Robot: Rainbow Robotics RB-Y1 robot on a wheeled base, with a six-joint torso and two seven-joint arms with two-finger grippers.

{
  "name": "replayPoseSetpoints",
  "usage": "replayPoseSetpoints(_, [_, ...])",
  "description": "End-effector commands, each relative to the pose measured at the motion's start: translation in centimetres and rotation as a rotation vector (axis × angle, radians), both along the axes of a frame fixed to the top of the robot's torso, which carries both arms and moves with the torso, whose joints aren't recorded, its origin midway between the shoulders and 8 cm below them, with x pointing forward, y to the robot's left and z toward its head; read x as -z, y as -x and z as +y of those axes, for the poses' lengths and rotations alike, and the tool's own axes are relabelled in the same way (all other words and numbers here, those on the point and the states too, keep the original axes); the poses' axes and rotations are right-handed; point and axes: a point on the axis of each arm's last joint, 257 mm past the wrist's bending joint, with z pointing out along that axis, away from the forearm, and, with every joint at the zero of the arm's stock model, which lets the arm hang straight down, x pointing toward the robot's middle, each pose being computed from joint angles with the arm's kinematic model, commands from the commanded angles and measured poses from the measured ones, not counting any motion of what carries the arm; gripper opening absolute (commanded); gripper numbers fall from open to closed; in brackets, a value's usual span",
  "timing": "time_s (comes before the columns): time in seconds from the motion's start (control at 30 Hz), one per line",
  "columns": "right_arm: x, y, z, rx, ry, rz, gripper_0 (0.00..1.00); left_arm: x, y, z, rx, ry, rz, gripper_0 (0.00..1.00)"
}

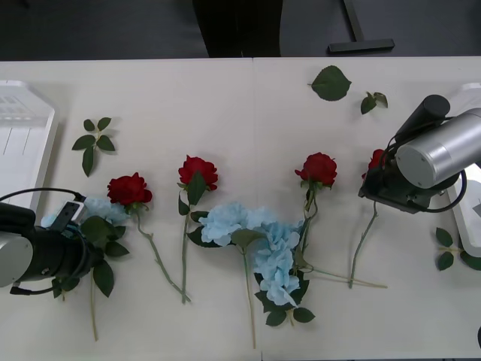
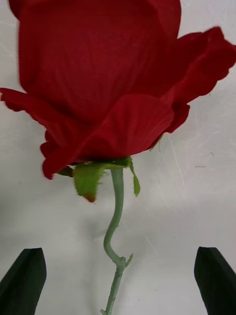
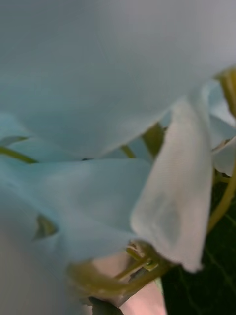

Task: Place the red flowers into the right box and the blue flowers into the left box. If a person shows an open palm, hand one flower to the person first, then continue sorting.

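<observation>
Over at the right end of the surface [image 1: 248, 105], the right hand [image 2: 118, 280] hangs wide open, straddling the rightmost red rose's stem [image 2: 115, 221], stem running lengthwise between the fingers. Left hand [image 1: 71, 226] is buried in a blue flower [image 1: 101, 210]; can't tell its grip.

A white table [image 1: 225, 98] carries everything. At its left edge lies the left box [image 1: 22, 143], a white ribbed tray; at the right edge part of the right box [image 1: 472, 226] lies flat. Four red flowers rest across the middle: one toward the left [image 1: 129, 189], one beside it [image 1: 198, 172], one right of centre [image 1: 319, 168], and one near the right edge [image 1: 375, 160], all with stems pointing toward the near edge. Blue flowers lie on the near side: one near the left edge [image 1: 101, 209], a larger cluster at centre [image 1: 255, 237]. Loose green leaf sprigs [image 1: 94, 141] lie toward the far left, single leaves [image 1: 331, 83] toward the far right, and more by the right box [image 1: 445, 248].
</observation>
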Motion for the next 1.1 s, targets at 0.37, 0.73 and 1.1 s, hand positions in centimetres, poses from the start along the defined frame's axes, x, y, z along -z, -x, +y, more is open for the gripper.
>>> replayPoseSetpoints(0.37, [3.5, -0.3, 2.5, -0.054, -0.012, -0.009, 0.82, -0.5, -1.8, -1.2, -0.058, 0.039, -0.03, 0.0])
replayPoseSetpoints(0.73, [3.2, -0.6, 2.4, -0.057, -0.005, -0.018, 0.0, -4.8, -3.3, -0.6, -0.031, 0.017, -0.086, 0.0])
replayPoseSetpoints(1.1, [-3.7, -3.8, -0.9, -0.063, 0.043, -0.048, 0.0, -16.2, -2.3, 2.8, 0.032, -0.154, -0.133, 0.0])
